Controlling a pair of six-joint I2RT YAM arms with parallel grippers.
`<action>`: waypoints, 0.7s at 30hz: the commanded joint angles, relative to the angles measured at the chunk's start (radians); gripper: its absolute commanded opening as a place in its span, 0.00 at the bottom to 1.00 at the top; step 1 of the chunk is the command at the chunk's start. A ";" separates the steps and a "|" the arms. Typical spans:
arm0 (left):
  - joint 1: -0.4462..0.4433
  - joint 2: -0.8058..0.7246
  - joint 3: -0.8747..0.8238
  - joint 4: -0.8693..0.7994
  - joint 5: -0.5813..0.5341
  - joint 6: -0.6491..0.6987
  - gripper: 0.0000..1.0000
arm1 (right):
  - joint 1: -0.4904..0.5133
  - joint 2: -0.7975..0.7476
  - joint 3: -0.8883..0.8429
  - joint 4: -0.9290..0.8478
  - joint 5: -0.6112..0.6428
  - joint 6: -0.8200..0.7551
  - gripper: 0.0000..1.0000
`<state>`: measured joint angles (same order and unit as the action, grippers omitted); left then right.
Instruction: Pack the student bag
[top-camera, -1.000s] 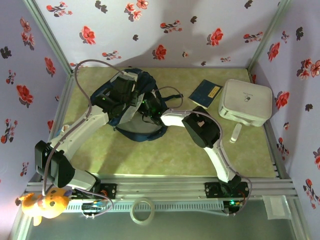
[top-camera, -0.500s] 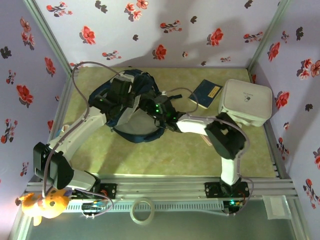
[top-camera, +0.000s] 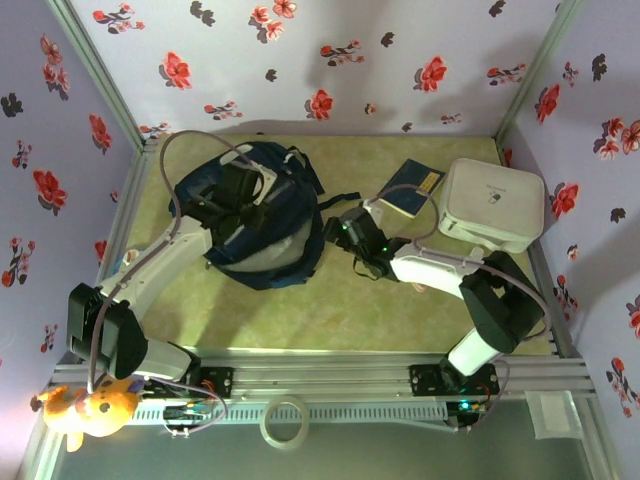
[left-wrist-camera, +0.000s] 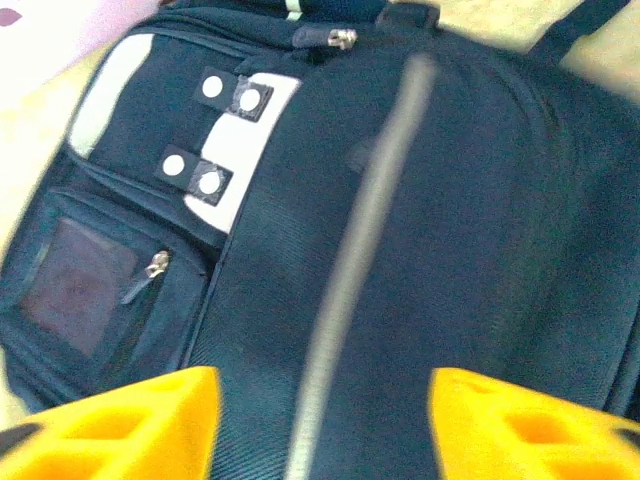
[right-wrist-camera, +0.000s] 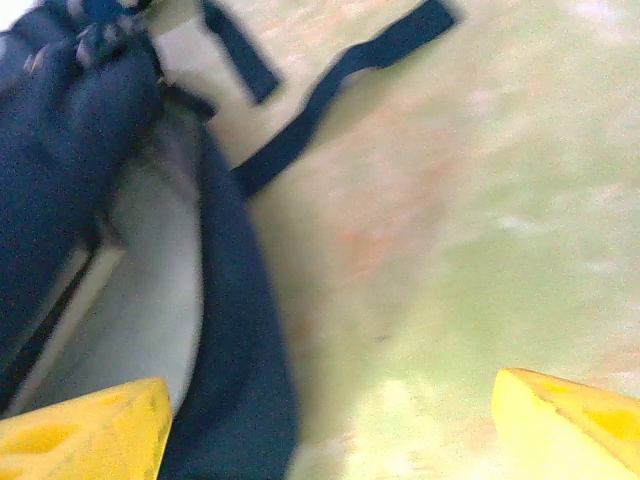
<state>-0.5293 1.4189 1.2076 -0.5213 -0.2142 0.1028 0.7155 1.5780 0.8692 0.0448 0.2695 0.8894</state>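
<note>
The student bag (top-camera: 262, 235), a navy backpack with white patches, lies on the green mat at the left middle. My left gripper (top-camera: 245, 190) hovers just over its front. In the left wrist view the yellow fingers (left-wrist-camera: 120, 425) stand apart over the bag's (left-wrist-camera: 450, 220) dark fabric and grey stripe, holding nothing. My right gripper (top-camera: 338, 234) sits just off the bag's right edge. It (right-wrist-camera: 330, 420) is open, with the edge of the bag (right-wrist-camera: 230, 380) and bare mat between its fingers. A loose dark strap (right-wrist-camera: 340, 80) trails across the mat.
A blue book (top-camera: 410, 187) lies at the back right, beside a white rounded box (top-camera: 492, 205) against the right wall. Floral walls close in three sides. A tape roll (top-camera: 285, 420) and a plush toy (top-camera: 85, 410) sit by the arm bases.
Both grippers have opened and let go of the bag, which has settled flatter and further left. The right arm has drawn back to the right, away from the bag.
</note>
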 joint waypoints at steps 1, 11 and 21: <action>0.008 -0.031 0.007 0.028 0.115 -0.015 0.70 | -0.082 -0.011 0.082 -0.180 0.056 -0.044 0.85; 0.008 -0.040 0.026 0.120 0.120 -0.201 0.93 | -0.294 0.220 0.420 -0.421 -0.051 -0.182 0.98; 0.005 -0.068 -0.025 0.293 0.213 -0.314 1.00 | -0.420 0.499 0.758 -0.568 -0.152 -0.228 0.99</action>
<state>-0.5270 1.3804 1.2034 -0.3241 -0.0574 -0.1558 0.3145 2.0254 1.5497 -0.4309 0.1516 0.6983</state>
